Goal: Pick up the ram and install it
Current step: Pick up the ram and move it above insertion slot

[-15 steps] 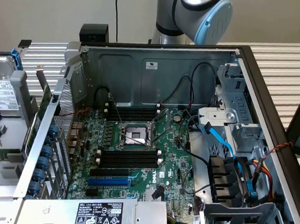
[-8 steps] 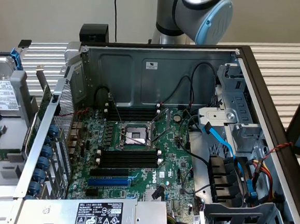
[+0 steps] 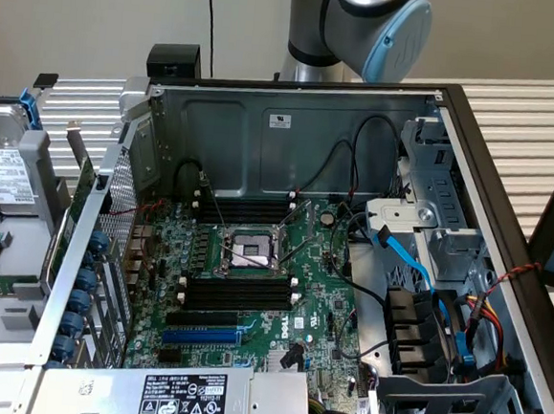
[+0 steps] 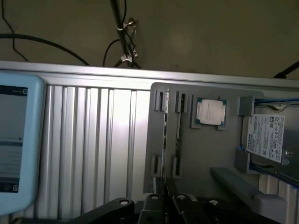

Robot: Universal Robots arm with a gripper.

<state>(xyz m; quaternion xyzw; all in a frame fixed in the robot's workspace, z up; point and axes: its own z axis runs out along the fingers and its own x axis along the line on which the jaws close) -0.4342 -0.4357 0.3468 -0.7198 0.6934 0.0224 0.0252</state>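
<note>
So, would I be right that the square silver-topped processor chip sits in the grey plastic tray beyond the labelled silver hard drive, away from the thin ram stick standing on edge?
Not quite. The processor chip does sit in the grey tray, but it lies between the ram stick and the hard drive, not beyond the drive. The wrist view shows this.

Looks like a robotics lab bench to me: robot arm point(image 3: 368, 22) behind an open PC case point(image 3: 292, 132) with bare motherboard point(image 3: 322, 273), all on a slotted aluminium table point(image 3: 524, 111), plus a parts tray point(image 4: 210, 154) holding a CPU point(image 4: 210, 112) and hard drive point(image 4: 266, 133).
</note>
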